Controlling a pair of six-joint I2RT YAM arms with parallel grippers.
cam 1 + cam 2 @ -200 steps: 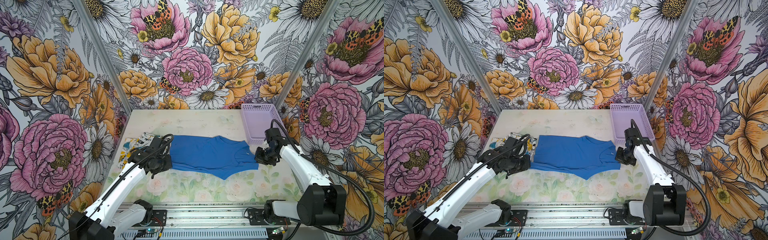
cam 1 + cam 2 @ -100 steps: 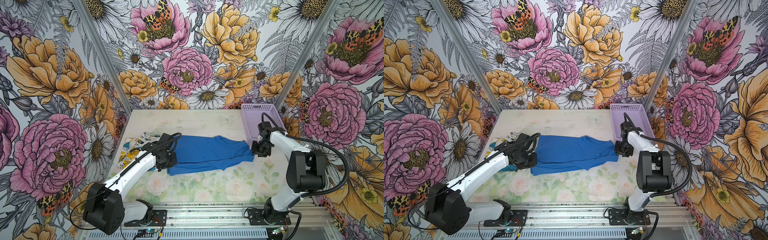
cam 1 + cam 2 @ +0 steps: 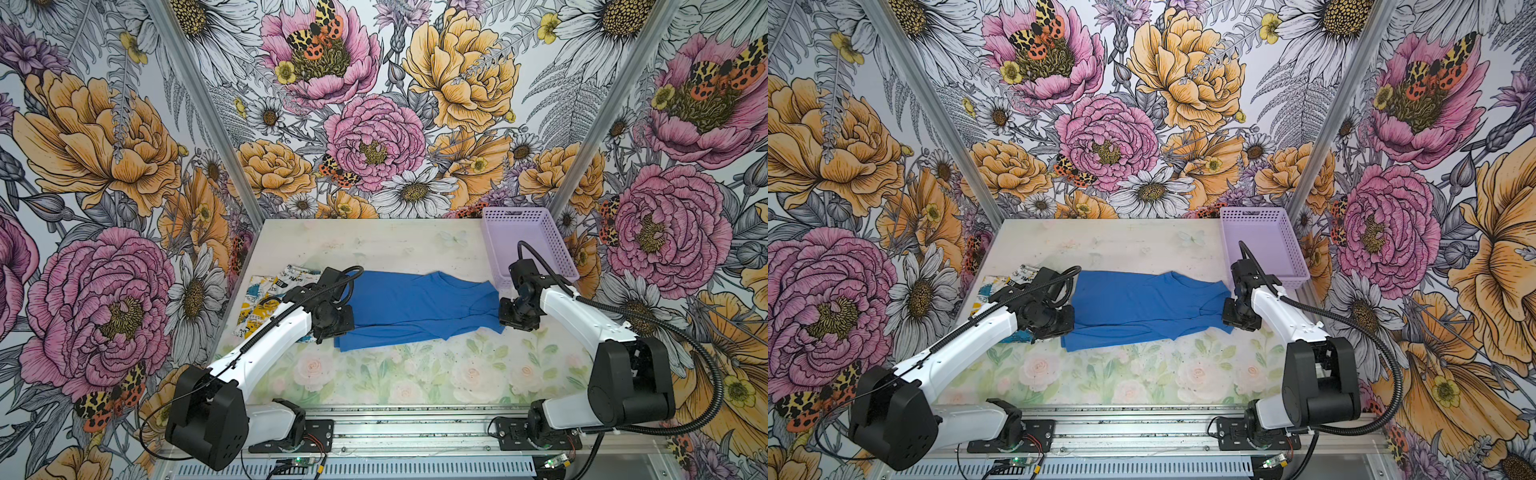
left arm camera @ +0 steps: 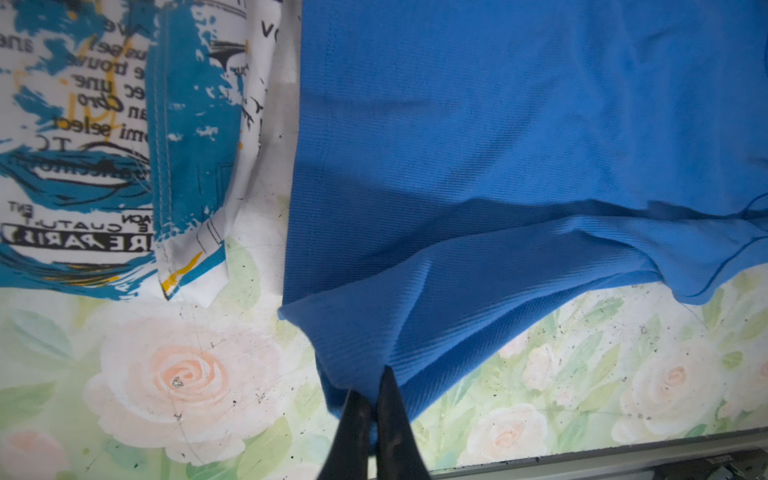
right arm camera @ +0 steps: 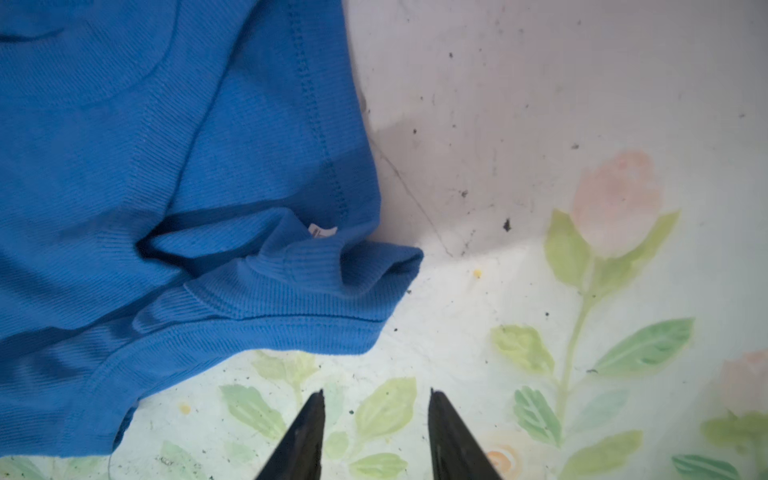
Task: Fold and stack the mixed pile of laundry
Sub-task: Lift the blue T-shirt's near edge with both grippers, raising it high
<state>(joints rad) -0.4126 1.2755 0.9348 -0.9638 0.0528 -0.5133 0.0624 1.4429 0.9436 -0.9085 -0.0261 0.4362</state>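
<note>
The royal blue T-shirt (image 3: 415, 305) (image 3: 1142, 305) lies across the middle of the table, folded lengthwise into a long band. My left gripper (image 4: 374, 384) is shut on the shirt's near left corner (image 4: 365, 353), and in both top views it sits at that end (image 3: 337, 330) (image 3: 1059, 328). My right gripper (image 5: 376, 392) stands open over bare table just off the shirt's right end (image 5: 332, 291), with nothing between its fingers; a top view shows it there (image 3: 510, 322). The white printed garment (image 3: 266, 299) (image 4: 83, 145) lies flat to the left of the shirt, partly under my left arm.
A lavender perforated basket (image 3: 515, 212) (image 3: 1258, 212) stands at the back right corner, just behind my right arm. Flowered walls close in the table on three sides. A metal rail (image 3: 415, 415) runs along the front edge.
Both grippers lowered the shirt's near edge a little. The right gripper then opened, let go of the shirt's right end and drew slightly back. The left stays shut.
</note>
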